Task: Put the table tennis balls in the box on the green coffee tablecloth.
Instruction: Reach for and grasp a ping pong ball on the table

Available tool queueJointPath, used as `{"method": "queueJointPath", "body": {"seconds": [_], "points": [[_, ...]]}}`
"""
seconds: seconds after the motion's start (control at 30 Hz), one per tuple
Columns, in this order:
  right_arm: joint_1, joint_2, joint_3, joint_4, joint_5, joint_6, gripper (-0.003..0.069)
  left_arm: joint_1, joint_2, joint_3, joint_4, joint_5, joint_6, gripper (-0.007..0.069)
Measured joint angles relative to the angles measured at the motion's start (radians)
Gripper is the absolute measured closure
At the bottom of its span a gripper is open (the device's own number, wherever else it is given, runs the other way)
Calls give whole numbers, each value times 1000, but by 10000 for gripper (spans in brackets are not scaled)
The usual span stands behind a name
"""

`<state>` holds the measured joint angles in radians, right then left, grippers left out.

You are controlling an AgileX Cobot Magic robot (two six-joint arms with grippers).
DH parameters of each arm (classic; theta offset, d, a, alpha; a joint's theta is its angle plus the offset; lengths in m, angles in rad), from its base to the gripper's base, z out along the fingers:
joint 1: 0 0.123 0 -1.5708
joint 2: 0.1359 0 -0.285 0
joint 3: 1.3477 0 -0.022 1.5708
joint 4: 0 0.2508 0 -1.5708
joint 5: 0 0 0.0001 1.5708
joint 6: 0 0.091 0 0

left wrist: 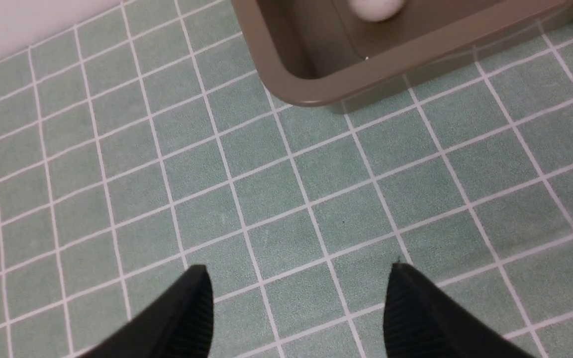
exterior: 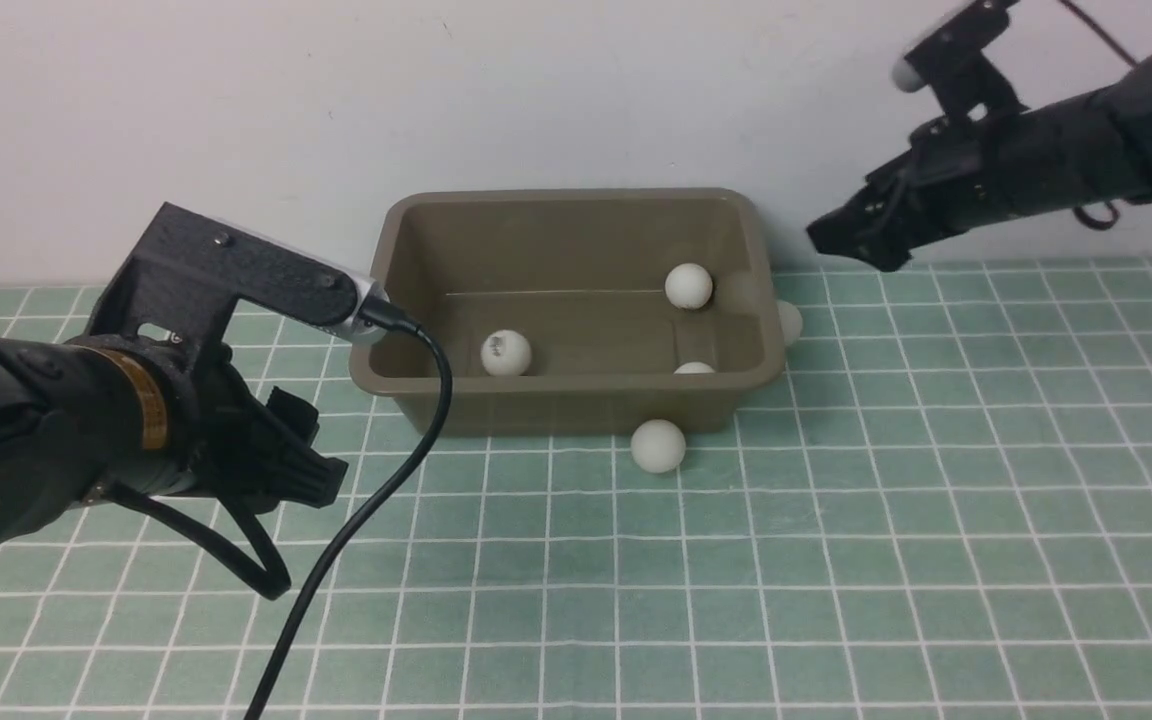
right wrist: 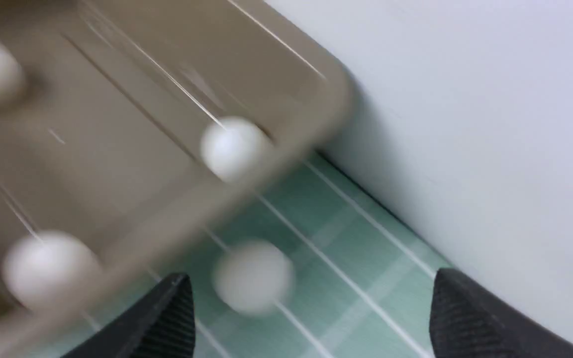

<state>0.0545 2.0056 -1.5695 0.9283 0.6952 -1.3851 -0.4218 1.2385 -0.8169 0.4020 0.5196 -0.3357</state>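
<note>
My box (exterior: 556,240) sits on the tablecloth (exterior: 836,520) toward the back, close before the wall (exterior: 576,90). Three balls lie in it: the first ball (exterior: 506,352) at the front left, the second ball (exterior: 688,286) at the back right, and the third ball (exterior: 694,368) at the front right, mostly hidden behind the front rim. Outside on the tablecloth, the fourth ball (exterior: 658,445) lies just before the front wall, right of its middle, and the fifth ball (exterior: 788,320) just beside the right wall. My left gripper (exterior: 321,470) hangs before the box's front left corner; my right gripper (exterior: 841,238) is raised right of the box, near the wall
</note>
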Motion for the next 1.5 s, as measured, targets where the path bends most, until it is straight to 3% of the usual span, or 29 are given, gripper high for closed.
{"method": "queueJointPath", "body": {"seconds": [0.23,0.4,0.67,0.83,1.5], "points": [[-51,59,0,11,39,-452,90,0,0,0,0,-1,0,209],[-51,141,0,111,45,-655,90,0,0,0,0,-1,0,209],[-51,201,0,310,72,-705,95,0,0,0,0,-1,0,209],[-51,253,0,405,89,-712,136,0,0,0,0,-1,0,209],[-33,285,0,518,81,-779,173,0,0,0,0,-5,0,209]]}}
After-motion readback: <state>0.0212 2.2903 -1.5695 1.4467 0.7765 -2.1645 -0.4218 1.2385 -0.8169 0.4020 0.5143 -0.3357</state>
